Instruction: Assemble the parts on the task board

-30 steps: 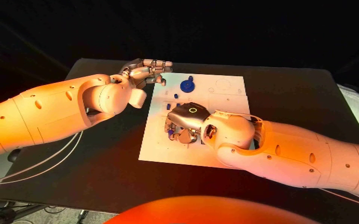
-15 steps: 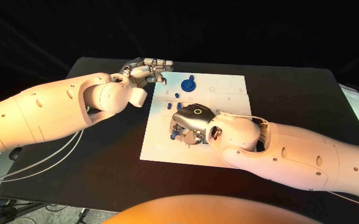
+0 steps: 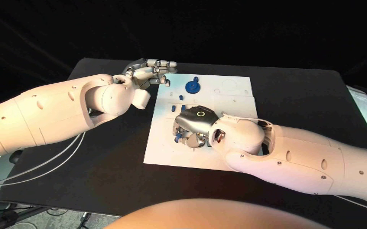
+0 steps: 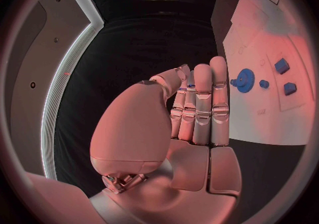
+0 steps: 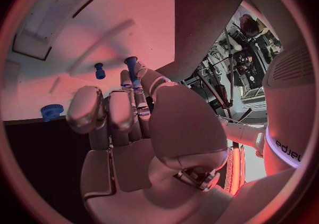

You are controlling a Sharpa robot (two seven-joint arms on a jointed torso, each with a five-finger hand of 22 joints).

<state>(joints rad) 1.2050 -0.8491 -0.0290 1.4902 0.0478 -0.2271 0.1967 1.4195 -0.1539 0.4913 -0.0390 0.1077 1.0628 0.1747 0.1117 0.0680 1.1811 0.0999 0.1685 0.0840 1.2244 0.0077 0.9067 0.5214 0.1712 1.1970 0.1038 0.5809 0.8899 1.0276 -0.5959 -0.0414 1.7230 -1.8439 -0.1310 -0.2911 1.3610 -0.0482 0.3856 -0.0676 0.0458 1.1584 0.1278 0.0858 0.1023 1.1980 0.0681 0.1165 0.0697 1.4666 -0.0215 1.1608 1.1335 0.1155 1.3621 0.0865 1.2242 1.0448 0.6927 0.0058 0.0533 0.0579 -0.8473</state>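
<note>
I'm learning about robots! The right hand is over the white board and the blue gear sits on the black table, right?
Not quite. The right hand is over the task board, but the blue gear sits on that board, not on the black table. The head view shows it.

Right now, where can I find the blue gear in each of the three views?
Head view: blue gear on the task board, far end, near the left hand.
Left wrist view: gear just beyond the fingertips.
Right wrist view: gear at the board's edge.
Shared landmark: the white board.
</note>
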